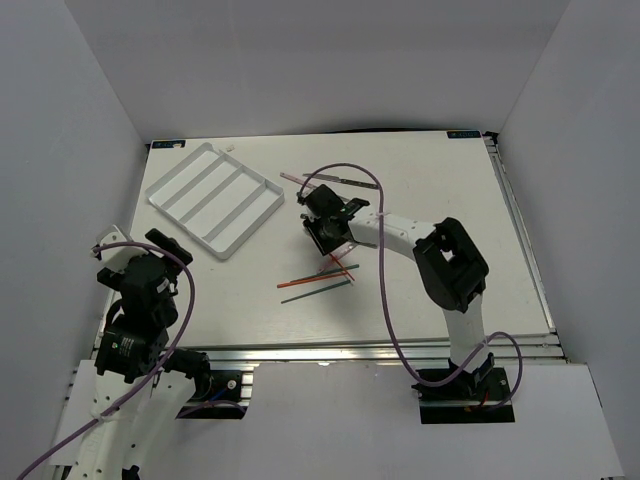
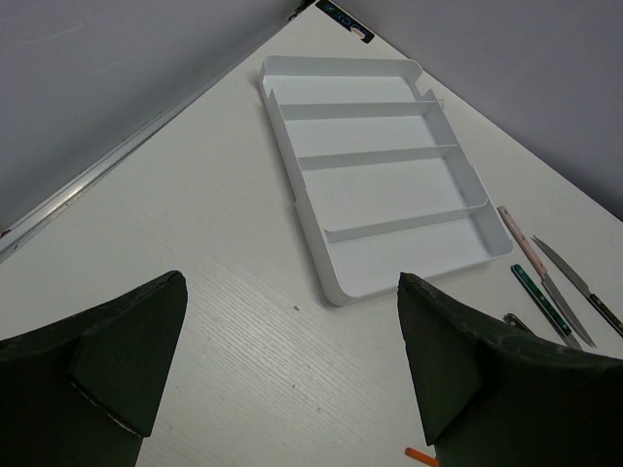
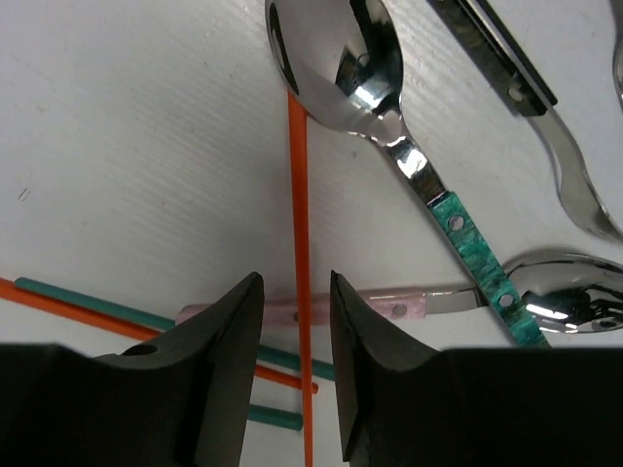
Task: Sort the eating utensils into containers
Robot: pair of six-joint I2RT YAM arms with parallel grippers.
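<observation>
Tray (image 1: pixel 214 199) is lying far left on the worktop (image 1: pixel 440 200); all four compartments are showing bare. No utensil is being counted as sorted, so the whole job is judged outstanding.

Utensils are being seen loose at mid-worktop: loose chopsticks (image 1: pixel 318 283) nearest, two knives (image 1: pixel 340 182) farther off.

Right tool (image 3: pixel 295 292) is being held low over the pile, jaws narrowly parted, gripping nothing yet. An orange chopstick (image 3: pixel 299 195) is being straddled. Its long axis is running straight through the gap, with one end meeting the bowl of a teal-handled spoon (image 3: pixel 467 243). A pink-handled spoon (image 3: pixel 389 302) is lying crosswise beneath it.

Left tool (image 2: pixel 290 292) is being held near left, jaws spread wide and empty, facing the tray.
</observation>
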